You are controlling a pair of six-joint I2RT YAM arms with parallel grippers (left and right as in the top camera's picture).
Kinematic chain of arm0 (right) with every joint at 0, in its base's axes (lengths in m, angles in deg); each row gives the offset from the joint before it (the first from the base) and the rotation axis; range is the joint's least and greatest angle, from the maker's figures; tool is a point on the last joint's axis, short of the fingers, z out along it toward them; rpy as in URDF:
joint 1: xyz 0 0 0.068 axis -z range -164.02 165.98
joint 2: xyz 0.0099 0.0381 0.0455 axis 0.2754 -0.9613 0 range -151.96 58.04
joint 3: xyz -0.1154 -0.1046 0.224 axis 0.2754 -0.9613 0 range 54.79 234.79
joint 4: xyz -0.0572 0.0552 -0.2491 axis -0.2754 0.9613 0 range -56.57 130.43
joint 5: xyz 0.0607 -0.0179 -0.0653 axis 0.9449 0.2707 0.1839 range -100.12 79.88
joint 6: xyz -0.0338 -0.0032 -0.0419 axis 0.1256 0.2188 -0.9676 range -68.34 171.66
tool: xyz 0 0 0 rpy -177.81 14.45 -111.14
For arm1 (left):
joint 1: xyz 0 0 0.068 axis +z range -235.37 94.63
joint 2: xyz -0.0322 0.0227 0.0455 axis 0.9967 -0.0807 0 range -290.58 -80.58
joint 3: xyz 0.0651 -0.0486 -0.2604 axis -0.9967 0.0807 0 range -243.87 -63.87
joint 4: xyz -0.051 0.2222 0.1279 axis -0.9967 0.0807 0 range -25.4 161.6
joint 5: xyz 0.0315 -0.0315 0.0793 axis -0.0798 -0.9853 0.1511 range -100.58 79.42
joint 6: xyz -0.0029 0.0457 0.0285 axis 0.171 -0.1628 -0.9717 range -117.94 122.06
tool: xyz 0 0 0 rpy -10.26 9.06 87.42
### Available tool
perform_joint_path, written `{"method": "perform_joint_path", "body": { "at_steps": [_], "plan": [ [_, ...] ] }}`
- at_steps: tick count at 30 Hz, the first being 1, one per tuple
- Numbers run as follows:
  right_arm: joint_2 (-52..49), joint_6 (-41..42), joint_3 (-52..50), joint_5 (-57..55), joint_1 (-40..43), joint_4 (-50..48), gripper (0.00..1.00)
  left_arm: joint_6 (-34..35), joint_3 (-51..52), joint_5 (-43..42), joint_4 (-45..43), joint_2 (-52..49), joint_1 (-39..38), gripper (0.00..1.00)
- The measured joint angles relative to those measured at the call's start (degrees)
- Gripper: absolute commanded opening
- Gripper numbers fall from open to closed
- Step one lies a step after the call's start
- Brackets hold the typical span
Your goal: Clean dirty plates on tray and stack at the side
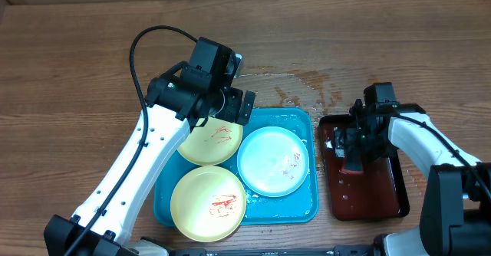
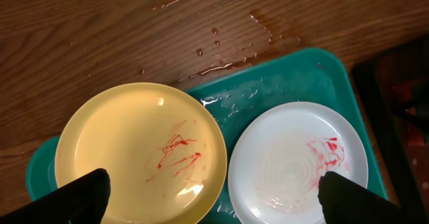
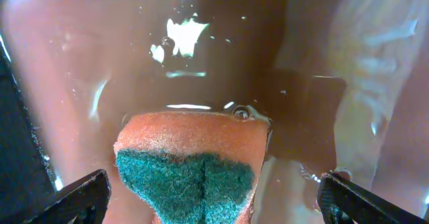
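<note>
- The left claw (image 2: pixel 213 198) hangs over the far-left part of the tray (image 1: pixel 311 210), jaws spread wide and empty.
- The right claw (image 3: pixel 213 198) is down in the dark tray (image 1: pixel 399 202). Its jaws stand wide on either side of a sponge (image 3: pixel 188 163) lying in water, and they are not clamped on it.
- Three plates lie flat in the tray, rims close together, each smeared red: the far yellow plate (image 2: pixel 141 150), the near yellow plate (image 1: pixel 209 202) and the white plate (image 2: pixel 298 163).
- The plates look like thin plastic, so they are probably light, stiff and hard to break.
- Water films the tray and spots the table (image 2: pixel 100 36), so expect slippery rims and plates that skate under a scrub.
- A flat plate offers only its rim, so pinch there, one finger under the lip.
- The far yellow plate seems to ride up over the tray's edge, which probably gives the easiest way under it.
- The sponge is soft and soaked, and it will squash when gripped. Take it across the orange body, green pad facing up.
</note>
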Motion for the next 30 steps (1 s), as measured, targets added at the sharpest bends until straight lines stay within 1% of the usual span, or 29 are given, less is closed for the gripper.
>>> {"method": "perform_joint_path", "body": {
  "at_steps": [30],
  "plan": [
    [0.0, 0.0, 0.1, 0.3, 0.0, 1.0, 1.0, 0.0, 0.0, -0.4, -0.3, 0.0, 0.0, 1.0]
  ]
}}
